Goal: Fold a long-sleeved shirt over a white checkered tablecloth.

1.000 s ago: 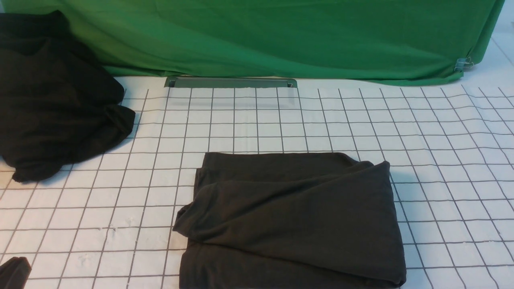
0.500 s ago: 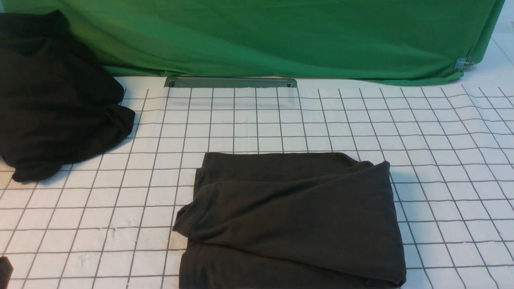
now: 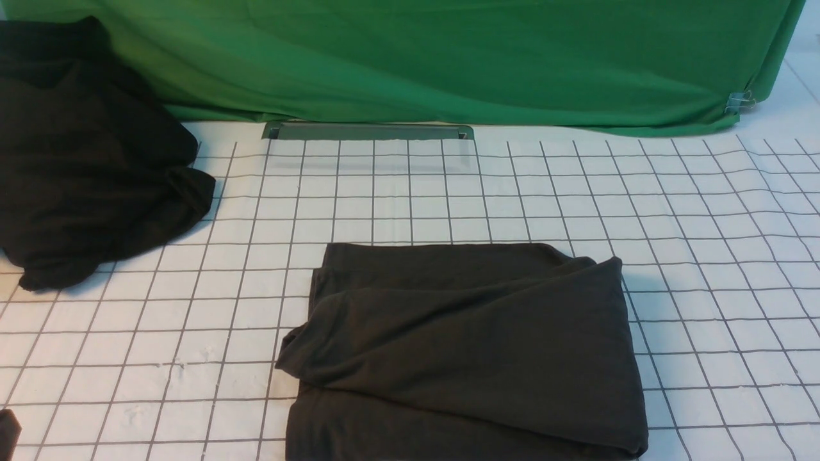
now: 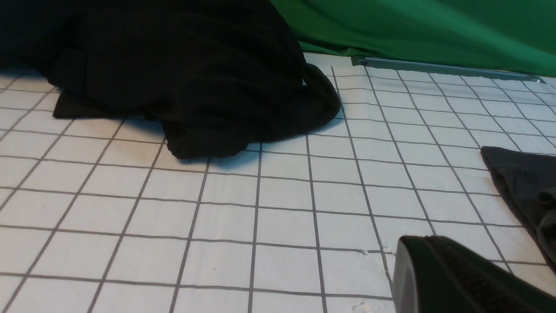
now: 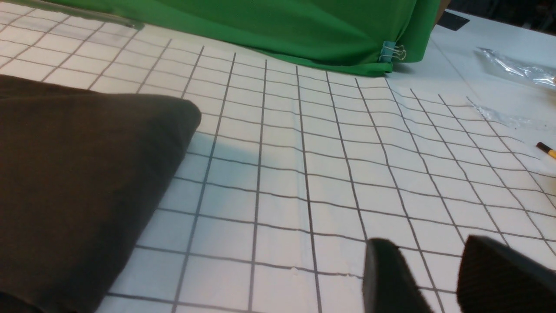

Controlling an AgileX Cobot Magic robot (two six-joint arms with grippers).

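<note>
The long-sleeved shirt [image 3: 467, 346] lies folded into a dark charcoal rectangle at the front middle of the white checkered tablecloth [image 3: 410, 192]. No print shows on it. Its corner appears in the left wrist view [image 4: 521, 182], and its side in the right wrist view [image 5: 78, 174]. My left gripper [image 4: 423, 241] is shut and empty, hovering over bare cloth left of the shirt. Only a dark sliver of it [image 3: 5, 432] shows at the front view's bottom left corner. My right gripper [image 5: 430, 248] is open with only checkered cloth between its fingers, to the right of the shirt.
A deeper-black garment [image 3: 83, 160] is heaped at the back left. A green cloth [image 3: 448, 57] hangs along the back, held by a binder clip [image 3: 737, 101], with a metal bar [image 3: 368, 131] below it. Plastic wrap [image 5: 517, 69] and a pencil [image 5: 546, 151] lie off the cloth's right side.
The left gripper's dark tip drew back toward the bottom left corner of the front view, leaving only a sliver. The shirt has not moved.
</note>
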